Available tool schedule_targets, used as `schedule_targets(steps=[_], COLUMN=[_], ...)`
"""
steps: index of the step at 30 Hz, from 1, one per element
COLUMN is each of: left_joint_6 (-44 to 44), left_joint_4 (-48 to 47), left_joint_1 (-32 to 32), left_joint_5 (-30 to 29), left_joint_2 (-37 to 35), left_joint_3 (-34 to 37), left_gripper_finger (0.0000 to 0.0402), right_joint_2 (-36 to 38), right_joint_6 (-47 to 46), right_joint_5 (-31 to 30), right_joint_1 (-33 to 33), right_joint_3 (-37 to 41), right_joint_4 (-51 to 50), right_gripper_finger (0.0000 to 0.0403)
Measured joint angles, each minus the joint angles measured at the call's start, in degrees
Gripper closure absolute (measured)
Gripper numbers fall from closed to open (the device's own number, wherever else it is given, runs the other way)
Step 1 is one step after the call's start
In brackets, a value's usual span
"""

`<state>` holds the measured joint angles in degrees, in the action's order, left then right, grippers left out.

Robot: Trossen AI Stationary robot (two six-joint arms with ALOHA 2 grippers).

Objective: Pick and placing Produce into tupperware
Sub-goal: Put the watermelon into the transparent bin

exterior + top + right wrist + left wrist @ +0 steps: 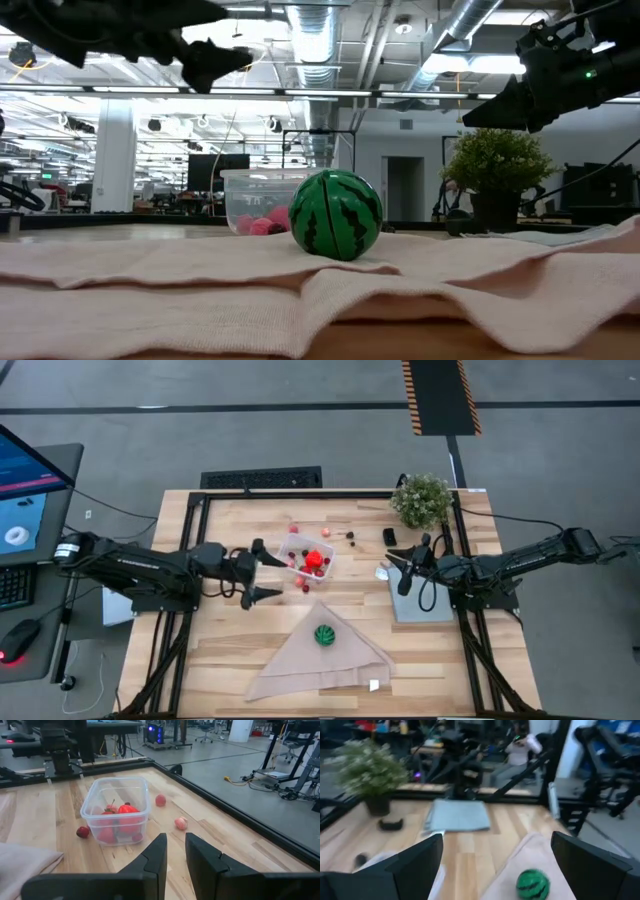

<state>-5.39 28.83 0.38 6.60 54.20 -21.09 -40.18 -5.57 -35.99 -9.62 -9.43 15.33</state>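
The clear tupperware (pixel 310 560) stands mid-table with a red pepper-like piece (pixel 127 812) and red bits inside. A green striped ball (pixel 324 634) rests on the beige cloth (pixel 320 660). Small red, pink and dark bits (pixel 350 540) lie loose around the tub. My left gripper (pixel 262 570) hovers wide open just left of the tub, above the table; in its wrist view the ball (pixel 533 884) shows ahead between the fingers. My right gripper (pixel 405 575) waits partly open over the grey panel (pixel 420 605), pointing at the tub (pixel 117 810).
A potted plant (pixel 422 500) stands at the far right, with a small dark object (pixel 389 536) beside it. Loose berries (pixel 181 823) lie between the tub and the right arm. A dark frame rims the table. A person (pixel 520 750) sits beyond the table.
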Motion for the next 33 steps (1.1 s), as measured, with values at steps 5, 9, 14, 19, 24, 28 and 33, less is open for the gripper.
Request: schedule_targets(steps=[5, 9, 14, 19, 24, 28, 33], left_joint_6=[-3.4, -4.5, -1.0, -0.1, -3.9, -8.4, -14.1], left_joint_4=[-4.6, -4.6, -5.3, -5.3, -5.4, -6.6, -9.5], left_joint_1=[0.1, 0.1, 0.1, 0.1, 0.0, 0.0, 0.0], left_joint_5=[-5.5, -5.5, -5.5, -5.5, -4.1, -2.8, -3.7], left_joint_2=[-2.0, -2.1, -1.6, -1.6, -1.6, -1.6, -1.6], left_joint_3=[0.0, 0.0, 0.0, 0.0, 0.0, 0.0, 0.0], left_gripper_finger=[0.0039, 0.0039, 0.0039, 0.0039, 0.0039, 0.0039, 0.0039], right_joint_2=[0.0, 0.0, 0.0, 0.0, 0.0, 0.0, 0.0], right_joint_6=[0.0, 0.0, 0.0, 0.0, 0.0, -0.3, -11.5], right_joint_5=[0.0, 0.0, 0.0, 0.0, 0.0, 0.2, 1.7], right_joint_1=[0.0, 0.0, 0.0, 0.0, 0.0, -0.1, -0.9], right_joint_3=[0.0, 0.0, 0.0, 0.0, 0.0, 0.0, 0.0], right_joint_4=[0.0, 0.0, 0.0, 0.0, 0.1, 0.8, 0.8], right_gripper_finger=[0.0310, 0.0310, 0.0310, 0.0310, 0.0310, 0.0310, 0.0310])
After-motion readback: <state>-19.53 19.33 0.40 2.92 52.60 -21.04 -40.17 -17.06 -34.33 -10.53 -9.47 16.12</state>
